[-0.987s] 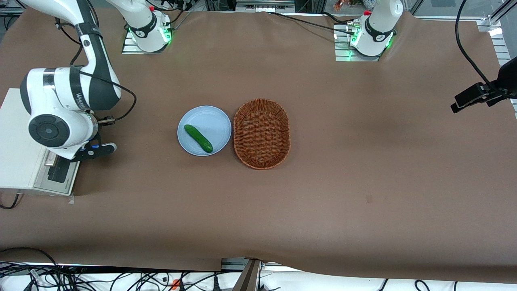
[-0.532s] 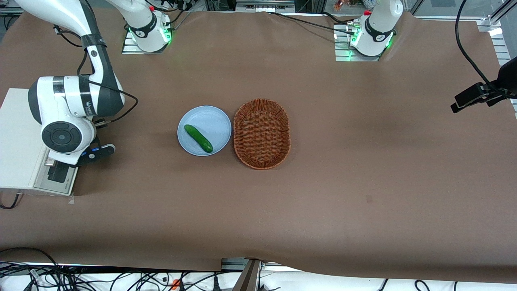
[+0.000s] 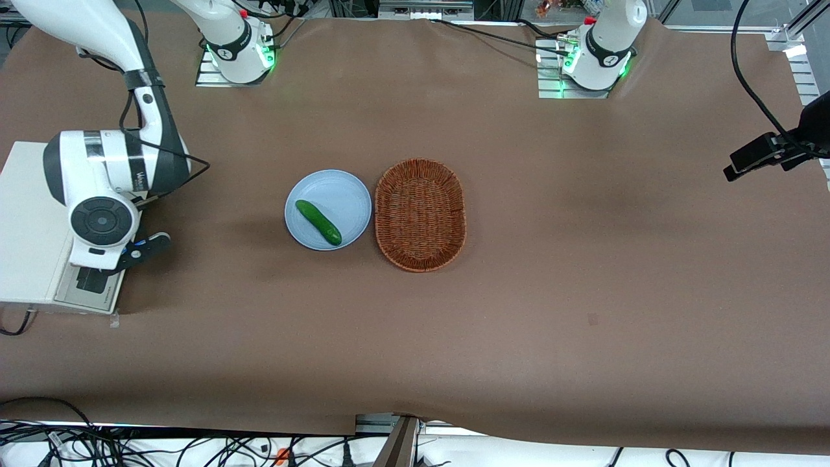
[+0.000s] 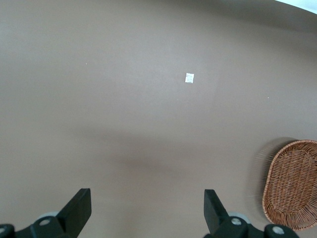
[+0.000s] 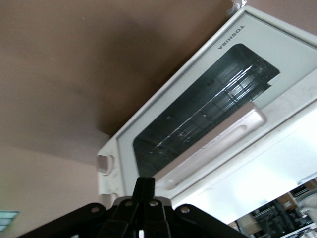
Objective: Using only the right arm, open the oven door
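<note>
The cream-white toaster oven stands at the working arm's end of the table. Its oven door, a silver frame round dark glass, lies flush against the oven body, and the silver bar handle runs along one edge. The right arm hangs over the oven's front, so only part of the door shows in the front view. My gripper is shut with nothing in it. It sits a short way from the handle, near the end by the two knobs, and does not touch it.
A light blue plate with a green cucumber on it lies mid-table, with an oval wicker basket beside it. A brown cloth covers the table. A black gripper juts in at the parked arm's end.
The right arm's wrist has sunk lower over the oven's front and turned a little. The oven door has not moved.
</note>
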Robot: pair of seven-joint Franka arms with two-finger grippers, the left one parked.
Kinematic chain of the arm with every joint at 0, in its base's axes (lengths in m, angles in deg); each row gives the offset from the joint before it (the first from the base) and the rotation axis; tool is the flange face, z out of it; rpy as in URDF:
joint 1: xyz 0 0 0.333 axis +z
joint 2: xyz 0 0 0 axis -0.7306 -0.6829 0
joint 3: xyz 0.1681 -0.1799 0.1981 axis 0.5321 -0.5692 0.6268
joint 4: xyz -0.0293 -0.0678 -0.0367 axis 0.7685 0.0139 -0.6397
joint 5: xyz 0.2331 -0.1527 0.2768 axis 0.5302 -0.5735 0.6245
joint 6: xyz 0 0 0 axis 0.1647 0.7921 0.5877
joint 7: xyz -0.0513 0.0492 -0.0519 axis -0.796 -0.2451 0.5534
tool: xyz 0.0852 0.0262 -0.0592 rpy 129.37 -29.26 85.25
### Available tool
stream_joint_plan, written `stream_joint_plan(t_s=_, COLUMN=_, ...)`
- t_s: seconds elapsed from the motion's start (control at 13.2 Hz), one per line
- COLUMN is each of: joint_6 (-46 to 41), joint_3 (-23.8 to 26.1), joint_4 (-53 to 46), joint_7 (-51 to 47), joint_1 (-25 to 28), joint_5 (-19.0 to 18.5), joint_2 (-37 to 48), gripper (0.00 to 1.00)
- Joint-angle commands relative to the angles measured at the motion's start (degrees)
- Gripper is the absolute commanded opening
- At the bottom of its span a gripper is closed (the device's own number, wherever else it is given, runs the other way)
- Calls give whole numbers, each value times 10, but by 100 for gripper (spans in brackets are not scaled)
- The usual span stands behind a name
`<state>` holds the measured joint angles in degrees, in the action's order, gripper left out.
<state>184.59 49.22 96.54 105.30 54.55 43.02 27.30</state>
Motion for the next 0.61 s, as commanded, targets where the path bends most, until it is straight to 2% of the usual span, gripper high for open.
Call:
stream_joint_plan(t_s=0.0, joint_6=32, joint_3=1, joint_4=5, joint_7=53, joint_1=-29, joint_5=-18, joint_2=-1, gripper=0)
stream_joint_plan(t_s=0.53, joint_6=54, joint_3=0, joint_4=5, joint_7=75, joint_1=-43, joint_5=-32, joint_2=-6, gripper=0)
